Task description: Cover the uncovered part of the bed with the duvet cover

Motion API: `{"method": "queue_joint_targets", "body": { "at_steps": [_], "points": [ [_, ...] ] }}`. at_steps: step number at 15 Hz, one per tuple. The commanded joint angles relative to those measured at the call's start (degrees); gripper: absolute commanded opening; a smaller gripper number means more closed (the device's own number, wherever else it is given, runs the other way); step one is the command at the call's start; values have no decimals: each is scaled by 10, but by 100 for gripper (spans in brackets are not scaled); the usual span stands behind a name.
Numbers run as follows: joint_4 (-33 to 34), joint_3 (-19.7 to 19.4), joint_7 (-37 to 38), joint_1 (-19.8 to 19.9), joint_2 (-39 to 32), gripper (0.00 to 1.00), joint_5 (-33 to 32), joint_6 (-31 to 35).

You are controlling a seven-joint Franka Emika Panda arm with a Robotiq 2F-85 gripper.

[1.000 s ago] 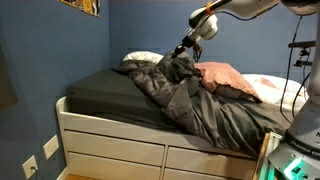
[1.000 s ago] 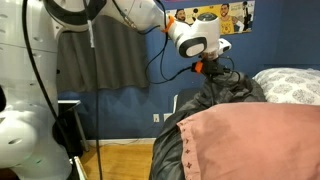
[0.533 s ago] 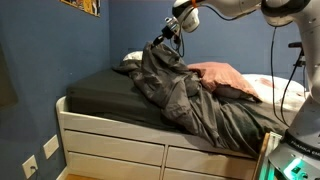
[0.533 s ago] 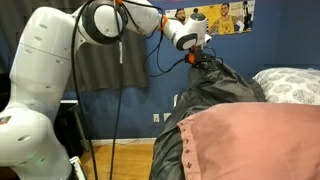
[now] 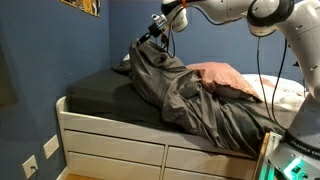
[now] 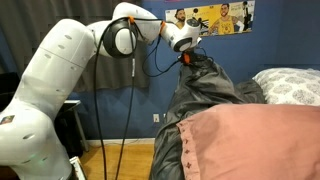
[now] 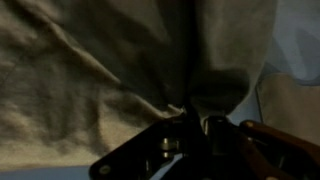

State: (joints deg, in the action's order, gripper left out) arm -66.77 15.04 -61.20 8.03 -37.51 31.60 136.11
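Wrist view is almost all grey cloth. The duvet cover [image 7: 100, 70] hangs in soft, matte creases that gather to one pinch at the end effector [image 7: 195, 132], and I read it as clamped shut on that fold.

In an exterior view the end effector [image 5: 156, 28] holds a peak of the duvet cover [image 5: 185, 95] up over the far side of the bed [image 5: 110, 140], close to the blue wall [image 5: 40, 50]. The cloth falls from there like a tent, heaps across the middle of the mattress and spills over the front edge onto the white panelled drawers. The dark fitted sheet [image 5: 100, 92] lies smooth and bare on the part of the bed toward the picture's left.

A pink pillow [image 5: 225, 75] lies against the heap on its other side, with white bedding [image 5: 290, 92] beyond it. A black cable [image 5: 265, 95] hangs down in front of that bedding. This view shows the wall socket [image 5: 50, 147] low beside the bed.

From the opposite end, the pink pillow [image 6: 250, 140] fills the foreground and hides the bare sheet altogether. The duvet cover [image 6: 210, 95] rises behind it to the end effector [image 6: 188, 60]. This view gives me the arm's white links [image 6: 60, 80], its dangling cables [image 6: 125, 120], a dark curtain [image 6: 100, 55], a yellow poster [image 6: 220, 15] and the wooden floor [image 6: 120, 160].
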Motion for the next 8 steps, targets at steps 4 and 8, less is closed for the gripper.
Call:
{"method": "queue_joint_targets", "body": {
  "at_steps": [4,8],
  "points": [
    [7,5,2,4,-1,7,-5,-6],
    [130,8,15,-31,-80,2,-59,-111]
  ]
}}
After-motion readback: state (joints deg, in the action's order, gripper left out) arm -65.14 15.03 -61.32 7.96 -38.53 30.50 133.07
